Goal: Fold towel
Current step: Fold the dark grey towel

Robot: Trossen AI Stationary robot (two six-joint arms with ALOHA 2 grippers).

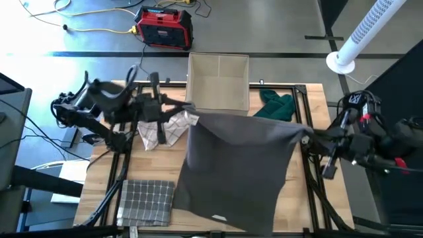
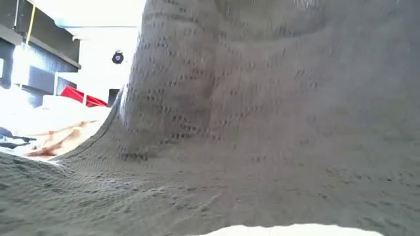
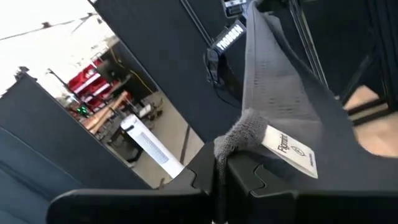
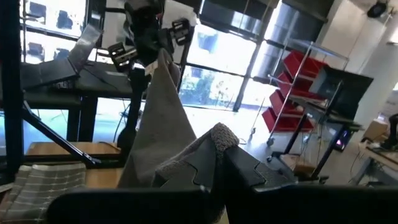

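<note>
Towel [image 1: 234, 165] hangs stretched between your two hands above the desk [image 1: 301, 198]. High view: left hand [image 1: 190, 114] pinches one top corner, right hand [image 1: 308, 140] the other, so the held edge runs across between them and the cloth drapes toward the near desk edge. Both hands sit equally close; neither has slack. Low view: grey cloth fills nearly everything, its lower part lying on the desk. Left wrist view: fingers clamped on a corner beside the label [image 3: 290, 151]. Right wrist view: fingers closed on the opposite corner, towel [image 4: 163, 124] running away toward the other arm.
</note>
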